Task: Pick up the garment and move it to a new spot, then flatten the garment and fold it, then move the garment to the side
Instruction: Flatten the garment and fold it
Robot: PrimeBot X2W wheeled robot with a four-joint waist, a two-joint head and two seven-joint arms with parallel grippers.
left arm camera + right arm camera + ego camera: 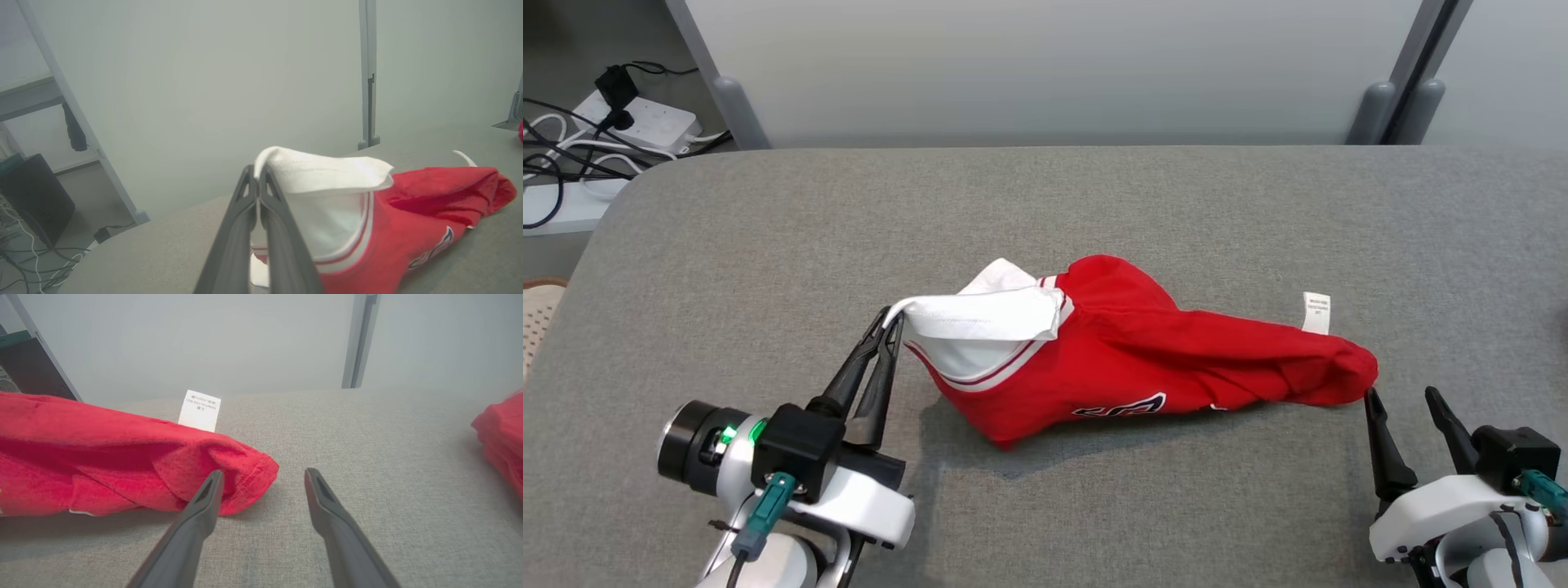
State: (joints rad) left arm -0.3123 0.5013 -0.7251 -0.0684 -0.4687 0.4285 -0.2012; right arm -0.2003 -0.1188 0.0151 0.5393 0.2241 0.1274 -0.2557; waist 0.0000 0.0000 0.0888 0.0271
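**Left gripper (pixel 892 320) clamped on white edge; right gripper (pixel 1402 396) wide open, empty**

Risks, judged from the current layout:
- The grip is taken at the very fingertips, on a thin white fabric fold (pixel 980 314) of the red knit garment (pixel 1160 343). Slip-out is likely if the pull is made fast or sideways, since most of the garment's weight would hang from that one pinch.
- The garment is bunched into a long lump across the centre of the head frame, on the grey fabric-covered table (pixel 1094 188). Only its left end is raised. A twisted drape is to be expected from a one-point lift, and flattening would be made harder.
- The red hem at lower right sits just beside the right gripper's inner finger, not between the fingers. Contact cannot be confirmed. If the gripper were closed where it is, only air or a sliver of hem would be caught.
- The small white care label (pixel 1316 312) stands up near that end. It should not be taken as a grasp point, as it could tear.
- A second red cloth item (pixel 500 433) is seen at the right edge of the right wrist frame. It could be swept by a wide swing.

Tool state:
- Left: the fingers are pressed fully together, with the white fold held between the tips and lifted off the table.
- Right: the fingers are spread to full width, low over the table, with nothing held.
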